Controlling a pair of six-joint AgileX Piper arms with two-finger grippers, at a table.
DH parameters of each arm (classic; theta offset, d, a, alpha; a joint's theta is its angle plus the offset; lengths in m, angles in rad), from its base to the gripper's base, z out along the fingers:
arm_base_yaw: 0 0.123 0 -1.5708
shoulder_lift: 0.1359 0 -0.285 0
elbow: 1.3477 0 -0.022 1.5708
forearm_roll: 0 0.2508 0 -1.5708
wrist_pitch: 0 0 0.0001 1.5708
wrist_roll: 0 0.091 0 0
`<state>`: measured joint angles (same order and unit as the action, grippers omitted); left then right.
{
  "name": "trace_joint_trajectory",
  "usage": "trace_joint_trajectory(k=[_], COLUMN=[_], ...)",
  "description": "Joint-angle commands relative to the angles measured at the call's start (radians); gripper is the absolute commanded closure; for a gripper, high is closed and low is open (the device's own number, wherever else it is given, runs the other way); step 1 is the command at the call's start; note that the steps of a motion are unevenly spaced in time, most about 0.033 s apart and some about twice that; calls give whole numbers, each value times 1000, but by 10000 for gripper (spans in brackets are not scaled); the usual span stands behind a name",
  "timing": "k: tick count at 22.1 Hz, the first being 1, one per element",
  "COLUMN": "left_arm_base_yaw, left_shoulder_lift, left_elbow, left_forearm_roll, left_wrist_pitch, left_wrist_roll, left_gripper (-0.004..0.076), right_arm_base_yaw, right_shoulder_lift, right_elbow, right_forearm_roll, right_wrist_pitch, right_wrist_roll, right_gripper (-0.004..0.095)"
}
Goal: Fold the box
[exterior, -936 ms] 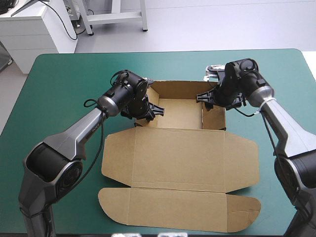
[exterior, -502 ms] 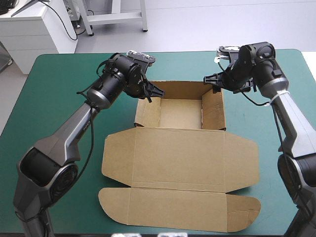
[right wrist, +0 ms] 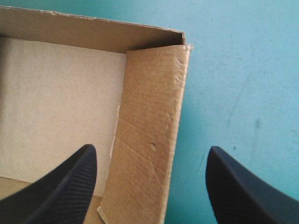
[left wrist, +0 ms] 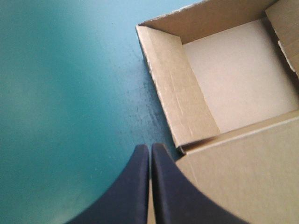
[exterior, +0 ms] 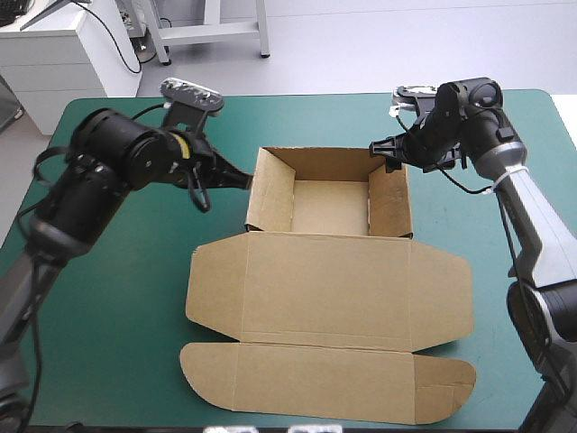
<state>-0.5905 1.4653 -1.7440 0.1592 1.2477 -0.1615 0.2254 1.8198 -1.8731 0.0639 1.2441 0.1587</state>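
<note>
Teal-green table cover (exterior: 117, 298) holds a brown cardboard box (exterior: 329, 280), centred: tray walls up, lid flat nearer. Black-fingered left gripper (left wrist: 150, 148), closed, empty, sits beside its left wall. Right gripper (right wrist: 149, 156) gapes over the right wall; lower squarely before pinching.

**Camera arrangement: one high view and two wrist views.**
The high view looks forward and down from behind the robot, taking in the whole surface (exterior: 117, 298) and the box (exterior: 329, 289). The left wrist view looks closely along the left hand (left wrist: 150, 148) at the box's left wall, and the right wrist view along the right hand (right wrist: 149, 151) at its right wall. All three show the box's floor.
</note>
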Motion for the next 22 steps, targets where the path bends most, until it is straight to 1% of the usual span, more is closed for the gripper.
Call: trace_joint_trajectory(k=[1, 4, 5, 6, 7, 11, 12, 17, 19, 20, 22], left_arm_base_yaw=[1, 1, 1, 1, 1, 1, 1, 1, 1, 1, 1], left_shoulder_lift=[-157, -275, -348, -388, -460, -608, -669, -879, -926, -945, -976], left_elbow=[93, 216, 312, 360, 447, 616, 689, 970, 1036, 1068, 1114], left_forearm_roll=[2, 4, 4, 4, 4, 4, 4, 4, 4, 4, 4], left_wrist_pitch=[36, 22, -6, -29, -78, -147, -176, -318, -352, -366, -394], left_wrist_roll=[1, 1, 1, 1, 1, 1, 1, -21, -22, -22, -24], left_gripper=[729, 729, 729, 729, 731, 731, 731, 731, 731, 731, 731], right_arm_base_yaw=[-3, -3, -3, -3, -3, -3, -3, -3, -3, -3, -3], right_shoulder_lift=[-54, -54, -54, -54, -54, -53, -53, -8, 8, 16, 24], right_elbow=[-8, 41, 77, 97, 135, 195, 216, 225, 225, 225, 225], right_forearm_roll=[-10, -33, -33, -26, -4, 4, 4, 47, 52, 52, 52], right_wrist_pitch=[-3, -11, -30, -45, -82, -133, -151, -160, -160, -160, -158], right_wrist_roll=[-12, -12, -12, -12, -12, -8, -8, -12, -12, -12, -12], right_gripper=[287, 287, 287, 287, 287, 287, 287, 289, 289, 300, 376])
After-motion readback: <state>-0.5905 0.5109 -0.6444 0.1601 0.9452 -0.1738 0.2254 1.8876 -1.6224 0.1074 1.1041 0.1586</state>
